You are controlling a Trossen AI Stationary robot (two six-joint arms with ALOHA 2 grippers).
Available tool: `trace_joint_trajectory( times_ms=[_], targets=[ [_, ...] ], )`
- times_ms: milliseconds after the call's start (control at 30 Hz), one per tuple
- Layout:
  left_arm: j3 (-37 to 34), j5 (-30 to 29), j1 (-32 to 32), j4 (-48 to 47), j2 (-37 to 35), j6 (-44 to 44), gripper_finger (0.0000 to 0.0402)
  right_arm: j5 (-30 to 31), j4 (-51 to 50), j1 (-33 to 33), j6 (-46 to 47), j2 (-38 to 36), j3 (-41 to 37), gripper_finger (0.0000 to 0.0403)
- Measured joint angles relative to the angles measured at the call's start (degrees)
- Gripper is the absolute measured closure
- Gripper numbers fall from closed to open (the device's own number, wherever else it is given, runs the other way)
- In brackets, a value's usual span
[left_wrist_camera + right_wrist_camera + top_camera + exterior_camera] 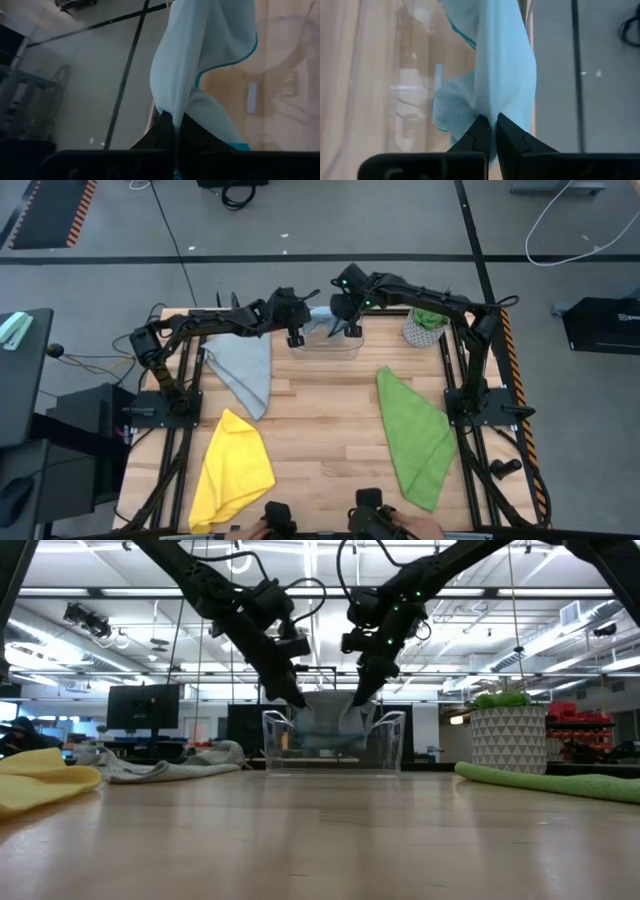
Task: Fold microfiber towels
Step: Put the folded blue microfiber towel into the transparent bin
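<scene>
Both arms reach to the far edge of the desk (320, 420), where a clear plastic bin (333, 743) stands; the left end effector (295, 337) and the right end effector (345, 330) hang just above it, near each other, and the light blue towel (330, 725) sags between them down into the bin; from the left wrist the two dark fingers (165, 131) are closed together on a bunched fold of that towel (200, 60), its darker blue hem curving across the cloth; from the right wrist the fingers (512, 137) are likewise pinched tight on the pale blue fabric (495, 65), which hangs in loose folds with the clear wall of the bin behind it; the grey towel (243, 370) lies spread in a rough triangle on the left side of the desk, just beside the left arm's base frame; the yellow towel (232, 470) lies crumpled nearer the front left corner, well apart from the bin; the green towel (415, 435) stretches long on the right side, running from near the middle toward the front edge; a white patterned pot with a green plant (426, 325) sits at the far right corner, just beside the bin; at the very front edge two dark handles show, with a person's hands (420, 527) on them.
</scene>
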Motion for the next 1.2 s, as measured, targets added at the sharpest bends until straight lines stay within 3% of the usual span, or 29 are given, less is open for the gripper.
trace_joint_trajectory(
  times_ms=[467,1200],
  targets=[
    [0.0,-3.54,-2.56,-0.37,0.13,10.45,0.0392,8.62,2.68,2.6,-11.88,0.04,-3.95,0.0383],
    [0.0,-7.56,-3.97,-3.19,1.93,12.9,0.0392,13.53,5.02,5.28,-11.36,0.09,-5.21,0.0382]
  ],
)
